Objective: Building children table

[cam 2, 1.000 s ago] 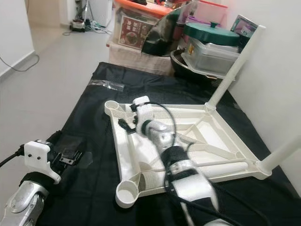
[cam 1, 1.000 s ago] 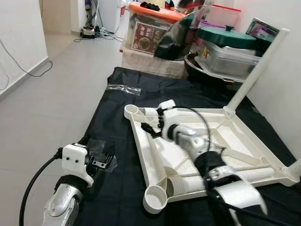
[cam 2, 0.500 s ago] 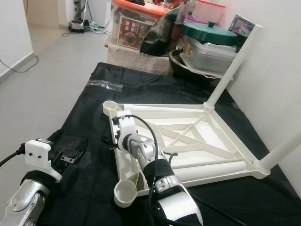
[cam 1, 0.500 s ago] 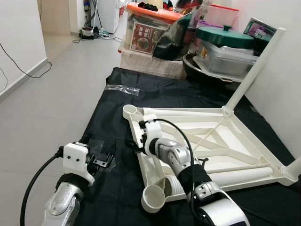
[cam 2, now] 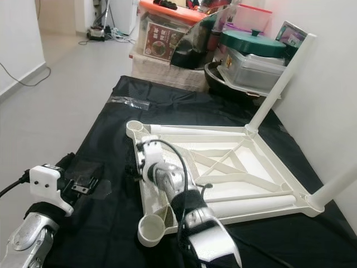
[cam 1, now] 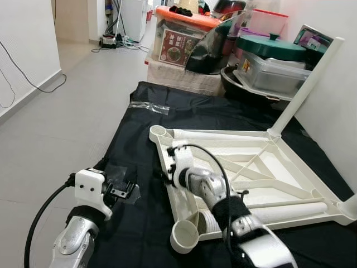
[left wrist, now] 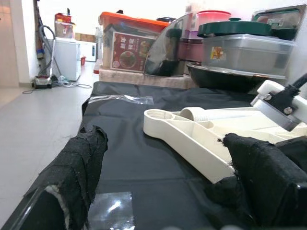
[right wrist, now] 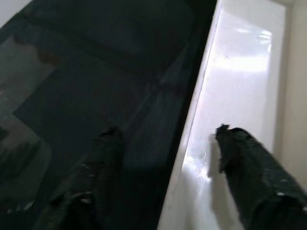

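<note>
Upside down on the black floor sheet (cam 1: pixel 139 223) lies the cream plastic children's table (cam 1: pixel 268 167), its left rim between the spread fingers of the right gripper (right wrist: pixel 163 177), which grasps nothing. One white leg (cam 1: pixel 307 84) stands at its far right corner; the left gripper (cam 1: pixel 125 191) hovers open and empty to its near left.

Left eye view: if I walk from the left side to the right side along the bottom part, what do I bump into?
Left gripper → right gripper at the table's edge → round leg socket → loose white leg lying in the upside-down table → standing leg at the far right.
</note>
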`<state>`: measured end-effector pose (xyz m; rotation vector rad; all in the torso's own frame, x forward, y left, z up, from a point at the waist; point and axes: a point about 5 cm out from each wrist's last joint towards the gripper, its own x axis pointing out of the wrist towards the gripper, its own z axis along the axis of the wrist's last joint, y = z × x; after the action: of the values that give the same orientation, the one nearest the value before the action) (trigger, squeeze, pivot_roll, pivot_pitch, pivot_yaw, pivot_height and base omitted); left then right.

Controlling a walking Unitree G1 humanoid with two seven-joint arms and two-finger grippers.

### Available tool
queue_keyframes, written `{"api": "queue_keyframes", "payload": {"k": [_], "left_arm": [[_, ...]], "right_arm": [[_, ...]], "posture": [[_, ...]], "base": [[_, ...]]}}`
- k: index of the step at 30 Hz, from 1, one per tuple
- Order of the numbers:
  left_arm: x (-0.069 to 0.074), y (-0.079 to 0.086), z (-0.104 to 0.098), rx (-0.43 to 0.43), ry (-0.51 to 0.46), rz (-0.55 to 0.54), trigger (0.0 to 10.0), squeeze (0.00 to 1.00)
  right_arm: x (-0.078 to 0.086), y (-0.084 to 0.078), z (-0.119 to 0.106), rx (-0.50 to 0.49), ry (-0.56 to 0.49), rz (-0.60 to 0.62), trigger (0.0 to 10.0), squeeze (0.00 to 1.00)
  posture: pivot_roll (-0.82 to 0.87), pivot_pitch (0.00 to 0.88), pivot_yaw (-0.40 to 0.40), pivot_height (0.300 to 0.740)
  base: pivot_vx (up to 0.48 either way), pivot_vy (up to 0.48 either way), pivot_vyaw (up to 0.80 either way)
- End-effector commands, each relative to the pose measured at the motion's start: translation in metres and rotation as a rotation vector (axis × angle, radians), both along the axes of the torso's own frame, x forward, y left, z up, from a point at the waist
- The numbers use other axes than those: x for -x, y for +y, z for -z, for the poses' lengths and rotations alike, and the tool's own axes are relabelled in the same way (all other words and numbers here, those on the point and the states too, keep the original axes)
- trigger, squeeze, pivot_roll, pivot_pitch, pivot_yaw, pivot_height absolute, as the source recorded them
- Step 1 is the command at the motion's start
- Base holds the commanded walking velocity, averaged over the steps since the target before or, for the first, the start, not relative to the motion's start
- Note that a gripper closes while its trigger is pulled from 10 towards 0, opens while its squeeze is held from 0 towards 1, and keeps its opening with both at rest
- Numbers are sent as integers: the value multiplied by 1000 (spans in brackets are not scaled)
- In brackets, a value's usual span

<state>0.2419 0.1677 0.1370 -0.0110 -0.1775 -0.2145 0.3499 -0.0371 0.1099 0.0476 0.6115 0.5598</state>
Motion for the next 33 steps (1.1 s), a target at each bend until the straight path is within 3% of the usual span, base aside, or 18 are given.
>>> {"api": "queue_keyframes", "payload": {"k": [1,3,4,6,7,13,21,22,23,25,27,28,30,33], "left_arm": [[0,-3,5,15,21,11,10000,0],[0,-3,5,15,22,11,10000,0],[0,-3,5,14,23,12,10000,0],[0,-3,6,14,23,12,10000,0],[0,-3,6,13,23,11,10000,0],[0,-4,6,14,24,9,10000,0],[1,-5,7,16,26,20,10000,0],[2,-6,6,17,26,20,10000,0],[2,-6,6,17,26,20,10000,0],[2,-6,6,19,25,20,10000,0],[2,-6,6,21,24,20,10000,0],[2,-6,6,21,24,20,10000,0],[2,-6,5,23,23,20,10000,0],[2,-6,5,23,23,20,10000,0]], "right_arm": [[7,2,6,15,36,-43,4196,0],[11,5,12,29,72,-83,4353,0],[14,4,19,45,112,-97,3647,0],[15,4,24,54,140,-102,3647,0],[14,2,28,62,153,-91,0,0],[10,-4,29,82,92,-103,0,0],[25,-20,8,120,-139,-479,0,0],[32,-29,5,131,-189,-580,0,0],[32,-29,5,131,-189,-580,0,0],[47,-53,2,190,-284,-788,0,0],[63,-81,7,264,-307,-942,0,0],[63,-81,7,264,-307,-942,0,0],[76,-105,12,321,-307,-1054,0,0],[79,-109,13,332,-306,-1076,0,0]], "posture": [[154,0,-235,740],[154,0,-236,740],[157,0,-242,740],[157,0,-242,740],[158,0,-245,740],[154,0,-243,740],[146,0,-238,740],[143,0,-238,740],[143,0,-238,740],[139,0,-237,740],[139,0,-237,740],[139,0,-237,740],[131,0,-233,740],[131,0,-233,740]], "base": [[0,0,0],[0,0,0],[0,0,0],[0,0,0],[0,0,0],[0,0,0],[0,0,0],[0,0,0],[0,0,0],[0,0,0],[0,0,0],[0,0,0],[0,0,0],[0,0,0]]}}
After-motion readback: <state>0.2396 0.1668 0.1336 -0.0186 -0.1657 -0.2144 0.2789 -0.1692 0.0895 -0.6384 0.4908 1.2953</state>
